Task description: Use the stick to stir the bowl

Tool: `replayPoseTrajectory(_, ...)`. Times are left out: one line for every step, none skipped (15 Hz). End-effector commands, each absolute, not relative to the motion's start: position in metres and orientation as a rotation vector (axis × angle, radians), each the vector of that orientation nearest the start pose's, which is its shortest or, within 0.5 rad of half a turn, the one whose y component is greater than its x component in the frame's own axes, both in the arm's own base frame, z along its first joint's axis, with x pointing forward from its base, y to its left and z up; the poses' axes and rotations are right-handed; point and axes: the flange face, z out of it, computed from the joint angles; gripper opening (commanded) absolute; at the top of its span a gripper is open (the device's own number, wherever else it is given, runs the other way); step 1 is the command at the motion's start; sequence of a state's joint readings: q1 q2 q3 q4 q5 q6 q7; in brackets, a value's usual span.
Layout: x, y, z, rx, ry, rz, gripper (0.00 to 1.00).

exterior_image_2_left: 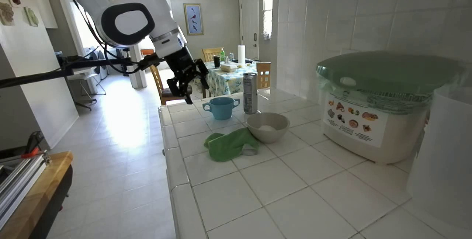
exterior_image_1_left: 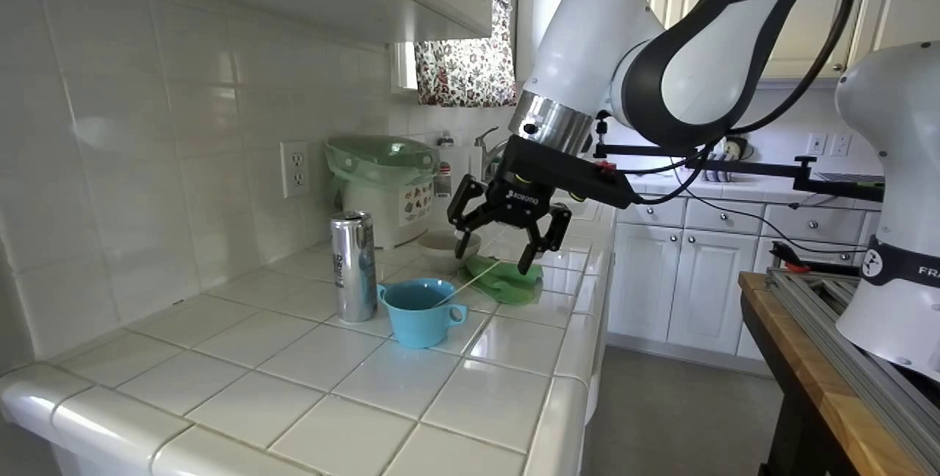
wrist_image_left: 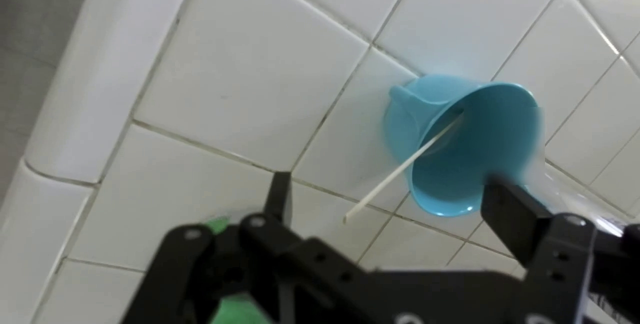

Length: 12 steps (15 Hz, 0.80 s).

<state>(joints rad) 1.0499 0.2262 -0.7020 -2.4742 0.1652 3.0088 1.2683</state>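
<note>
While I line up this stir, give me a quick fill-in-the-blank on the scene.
One end of the stick is ____ the blue bowl.
The pincer is ____ and holds nothing.
The metal can stands ____, not tilted or lying down.
On the bin, the lid is coloured ____.

Missing words: inside; open; upright; green.

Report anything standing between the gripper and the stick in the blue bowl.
Nothing visible stands between the gripper and the stick: the wrist view shows the stick uncovered, its free end jutting out of the blue bowl toward the open jaws. The silver can stands beside the bowl, off that path.
</note>
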Motion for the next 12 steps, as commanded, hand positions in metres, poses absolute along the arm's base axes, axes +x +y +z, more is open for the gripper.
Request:
replayPoseTrajectory(0.4848, 0.1575, 0.2670, -2.514, 1.421, -0.452, 0.70)
replayPoseTrajectory(0.4852, 0.1576, 0.2668, -2.515, 1.421, -0.451, 0.60)
replayPoseTrajectory(0.4857, 0.1577, 0.2664, -2.517, 1.421, -0.450, 0.53)
replayPoseTrajectory(0.4860, 0.1577, 0.2665, -2.517, 1.420, -0.449, 0.45)
replayPoseTrajectory(0.4861, 0.1579, 0.2664, -2.518, 1.420, -0.449, 0.37)
replayPoseTrajectory(0.4862, 0.1579, 0.2662, -2.518, 1.420, -0.448, 0.30)
replayPoseTrajectory(0.4864, 0.1578, 0.2661, -2.518, 1.420, -0.447, 0.22)
replayPoseTrajectory(0.4867, 0.1577, 0.2662, -2.519, 1.419, -0.446, 0.15)
replayPoseTrajectory(0.4871, 0.1577, 0.2663, -2.520, 1.418, -0.446, 0.06)
replayPoseTrajectory(0.4876, 0.1578, 0.2664, -2.520, 1.417, -0.445, 0.01)
replayPoseTrajectory(0.4882, 0.1581, 0.2669, -2.520, 1.415, -0.445, 0.00)
replayPoseTrajectory(0.4891, 0.1585, 0.2677, -2.519, 1.413, -0.446, 0.00)
